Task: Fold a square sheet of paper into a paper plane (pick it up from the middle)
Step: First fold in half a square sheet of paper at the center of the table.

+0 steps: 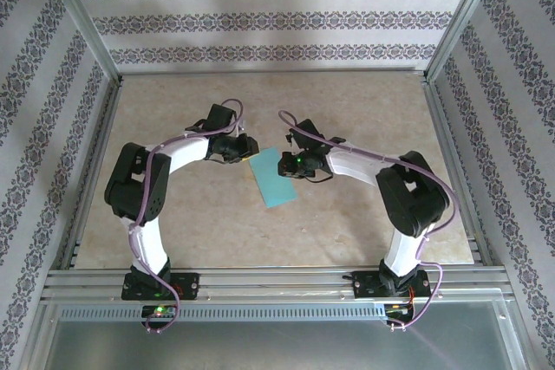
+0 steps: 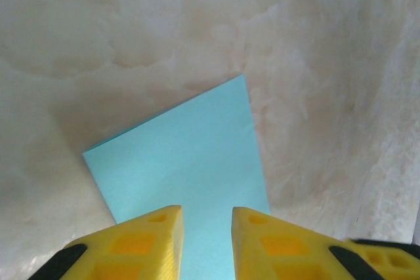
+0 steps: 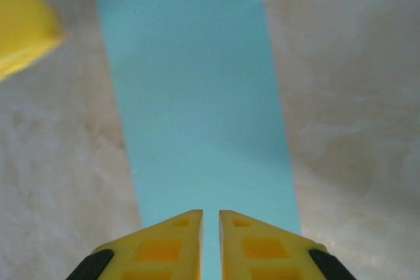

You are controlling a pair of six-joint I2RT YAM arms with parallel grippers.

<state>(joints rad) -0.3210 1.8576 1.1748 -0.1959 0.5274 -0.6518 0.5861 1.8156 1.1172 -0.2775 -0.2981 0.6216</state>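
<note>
The left claw [image 2: 207, 209] is parted by a modest gap and nothing is held. The right claw [image 3: 211, 213] is parted only by a slit, and no grip is seen. Beneath both, the light-blue paper [image 1: 273, 181] is laid flat at the middle of the table [image 1: 199, 223], folded into a strip. It is judged light, limp and easily slid. A long edge is best pinched at mid-length.

Beige marbled table [image 1: 227, 233], floral-striped walls [image 1: 260, 15], seemingly aluminium rails [image 1: 277, 282].
</note>
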